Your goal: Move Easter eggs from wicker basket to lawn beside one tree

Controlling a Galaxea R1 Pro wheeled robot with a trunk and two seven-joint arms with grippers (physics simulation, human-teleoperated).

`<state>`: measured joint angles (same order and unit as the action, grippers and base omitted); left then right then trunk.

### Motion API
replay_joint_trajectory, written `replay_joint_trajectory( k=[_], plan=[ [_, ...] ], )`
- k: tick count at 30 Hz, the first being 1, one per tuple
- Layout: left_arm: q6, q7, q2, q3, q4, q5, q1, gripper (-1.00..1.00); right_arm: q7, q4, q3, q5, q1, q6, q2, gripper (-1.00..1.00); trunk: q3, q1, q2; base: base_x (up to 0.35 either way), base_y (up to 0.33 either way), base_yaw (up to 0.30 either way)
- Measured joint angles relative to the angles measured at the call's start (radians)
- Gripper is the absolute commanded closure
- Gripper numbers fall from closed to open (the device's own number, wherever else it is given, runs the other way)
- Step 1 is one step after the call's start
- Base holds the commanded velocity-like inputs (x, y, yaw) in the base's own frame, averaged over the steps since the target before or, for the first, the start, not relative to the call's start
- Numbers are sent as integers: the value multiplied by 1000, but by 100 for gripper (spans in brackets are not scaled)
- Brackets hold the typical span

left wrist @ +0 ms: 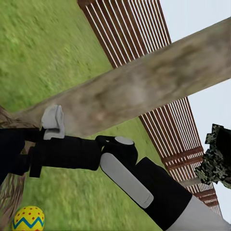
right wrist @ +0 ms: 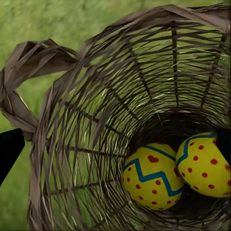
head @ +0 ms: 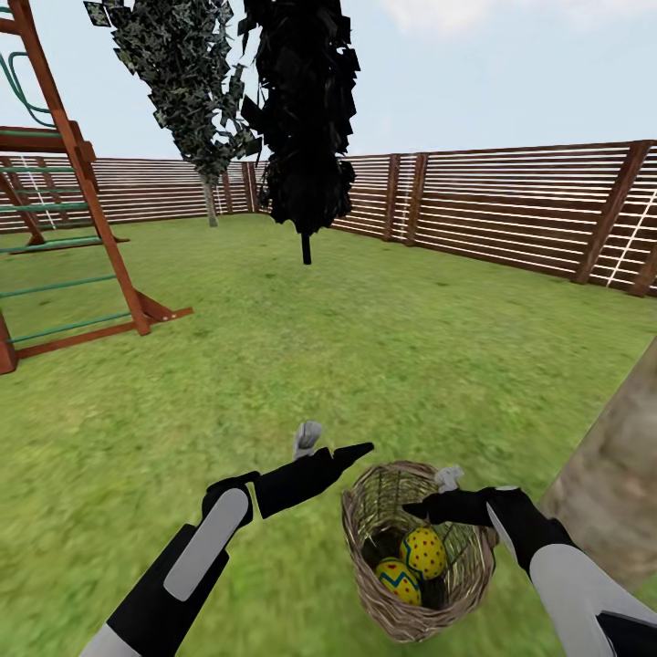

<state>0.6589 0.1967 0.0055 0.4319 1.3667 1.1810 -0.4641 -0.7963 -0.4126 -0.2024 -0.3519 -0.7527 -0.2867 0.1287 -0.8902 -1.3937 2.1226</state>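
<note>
The wicker basket [head: 367, 511] stands on the lawn [head: 365, 347] just in front of me. Two Easter eggs [head: 422, 552] [head: 399, 581] lie in its bottom, side by side [right wrist: 153, 175] [right wrist: 204, 163]. My right gripper [head: 433, 493] hovers open over the basket's rim, looking down into it. One black finger [right wrist: 8, 150] shows beside the loop handle [right wrist: 29, 62]. My left gripper [head: 330, 445] is open and empty, just left of the basket. The tree's pale trunk [head: 607, 493] [left wrist: 144, 82] rises close to the right. An egg [left wrist: 29, 219] shows by the weave; I cannot tell whether it is inside.
A wooden climbing frame [head: 73, 228] stands at the left. A slatted wooden fence [head: 511, 210] closes the garden behind. A narrow black-leaved tree [head: 306, 119] and a dark-leaved tree [head: 182, 73] stand near the back. Open grass lies between them and me.
</note>
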Motion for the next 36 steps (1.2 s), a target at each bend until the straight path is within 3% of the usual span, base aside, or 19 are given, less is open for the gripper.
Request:
replay_joint_trajectory(
  k=[6, 13, 16, 19, 20, 22, 25, 31, 36],
  plan=[
    [0, 0, 0, -2, 0, -1, 0, -100, 103, -1, 3, -5, 0, -7, 2, -100, 0, 0, 0, 0, 0, 0],
    [0, 1, -1, -20, 0, 0, 0, -100, 132, -55, 5, -3, 0, -18, 2, -100, 0, 0, 0, 0, 0, 0],
    [0, 0, -1, -42, 0, 0, 0, -100, 327, -110, 6, -14, 0, -169, -23, -100, 0, 0, 0, 0, 0, 0],
    [0, 1, 3, -65, 0, -1, 0, -100, 507, -167, 8, -16, -1, -318, -83, -100, 0, 0, 0, 0, 0, 0],
    [1, 1, 13, -76, 1, -1, 0, -100, 531, -182, 11, -18, -1, -338, -100, -100, 0, 0, 0, 0, 0, 0],
    [0, 1, 33, -99, 2, -1, 0, -100, 563, -194, 20, -21, -4, -371, -124, -100, 0, 0, 0, 0, 0, 0],
    [0, 2, 41, -137, 10, -1, 0, -100, 611, -195, 27, -25, -20, -426, -136, -100, -6, -8, 14, 0, 0, 0],
    [1, 24, 34, -172, 27, 5, 0, -100, 676, -147, 32, -23, -47, -507, -146, -100, -25, -31, 56, 0, 0, 0],
    [-1, 100, 29, -178, 44, 74, 0, -100, 679, -123, 31, -17, -49, -517, -148, -100, -41, -50, 91, 0, 0, 0]
  ],
)
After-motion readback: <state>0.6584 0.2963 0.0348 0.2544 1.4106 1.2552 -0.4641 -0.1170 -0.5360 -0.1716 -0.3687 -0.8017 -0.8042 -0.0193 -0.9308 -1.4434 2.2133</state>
